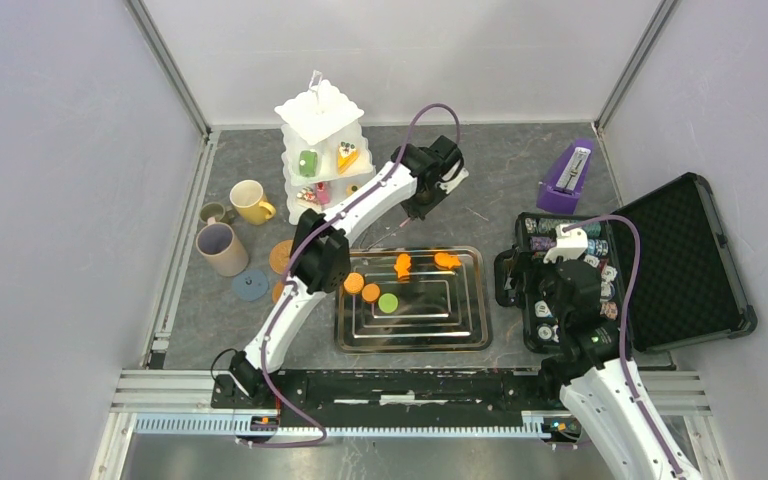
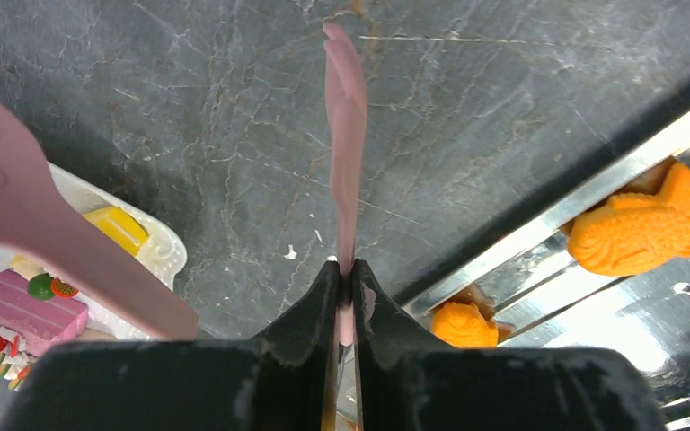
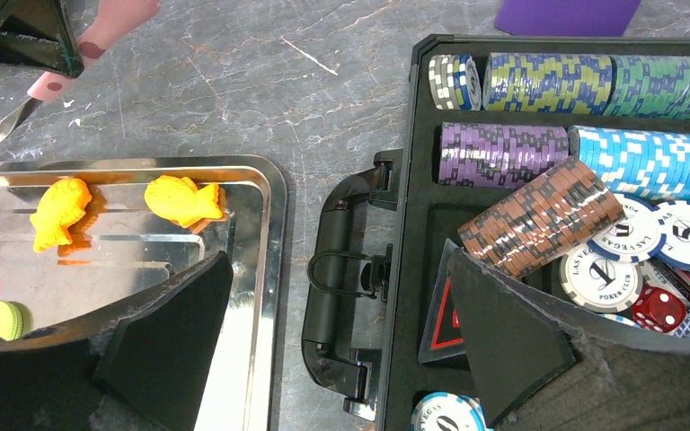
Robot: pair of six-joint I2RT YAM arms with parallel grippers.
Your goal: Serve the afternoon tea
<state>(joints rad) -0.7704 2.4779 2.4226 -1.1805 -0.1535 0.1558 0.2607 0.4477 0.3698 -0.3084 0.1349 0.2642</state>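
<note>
The grey marbled table (image 1: 500,190) bears a white tiered stand (image 1: 322,150) just left of the left gripper (image 1: 420,212). Farther left stand a yellow mug (image 1: 251,202), a beige-lilac mug (image 1: 221,248) and a small green mug (image 1: 212,212), with an orange disc (image 1: 281,255) and a blue-grey disc (image 1: 251,286). A steel tray (image 1: 412,344) lies nearer the bases than the gripper. To the gripper's right are a purple metronome (image 1: 567,178) and a black case (image 1: 680,260).

White links and black joint housings form the left arm (image 1: 290,315) and right arm (image 1: 610,400); a purple cable (image 1: 428,108) runs along each. The left end effector (image 2: 346,269) and right end effector (image 3: 337,265) have scuffed black wedge fingers (image 3: 503,341).
</note>
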